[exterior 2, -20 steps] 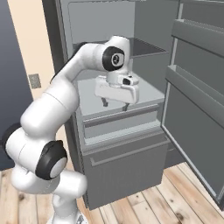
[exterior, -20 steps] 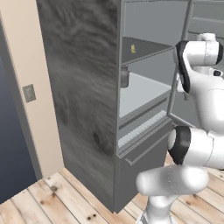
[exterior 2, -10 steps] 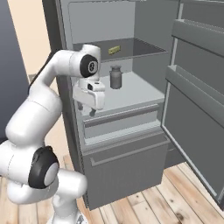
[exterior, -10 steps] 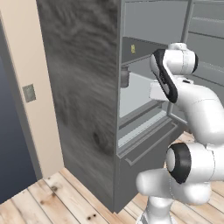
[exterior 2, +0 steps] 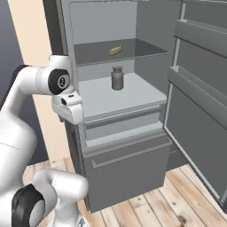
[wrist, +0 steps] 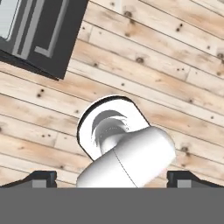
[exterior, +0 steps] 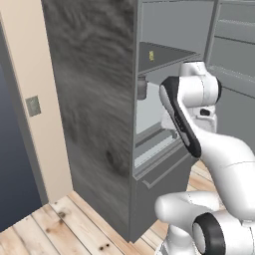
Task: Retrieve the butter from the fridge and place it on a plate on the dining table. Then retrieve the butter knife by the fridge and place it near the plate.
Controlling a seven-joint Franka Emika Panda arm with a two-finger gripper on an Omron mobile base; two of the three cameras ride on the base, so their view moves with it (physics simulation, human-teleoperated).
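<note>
So here's where I'm at: parked in front of the fridge point(exterior 2: 128, 133) with its door swung open to the right, and my gripper point(wrist: 111, 177) is spread as wide as it goes, holding nothing. In the hand view the two finger tips point(wrist: 41, 178) sit far apart at the bottom corners, and the camera is looking straight down at the wooden floor point(wrist: 175, 78), with a dark corner of the fridge's bottom drawer at the upper left. The hand sits low on the fridge's left front edge in the right base view, about level with the lower shelf, outside the compartment. The butter point(exterior 2: 115, 50) is on the upper shelf inside the fridge, toward the middle, a little pale-yellow stick lying flat. From the left base view I can just catch it as a tiny yellow speck point(exterior: 151, 57) on that same shelf. One shelf below it, almost directly under, stands a grey lidded jar point(exterior 2: 117, 78), upright and well apart from the butter. My hand is nowhere near touching either one. Below the jar's shelf there's a shallow drawer and then the big bottom drawer point(exterior 2: 128, 170), shut.
</note>
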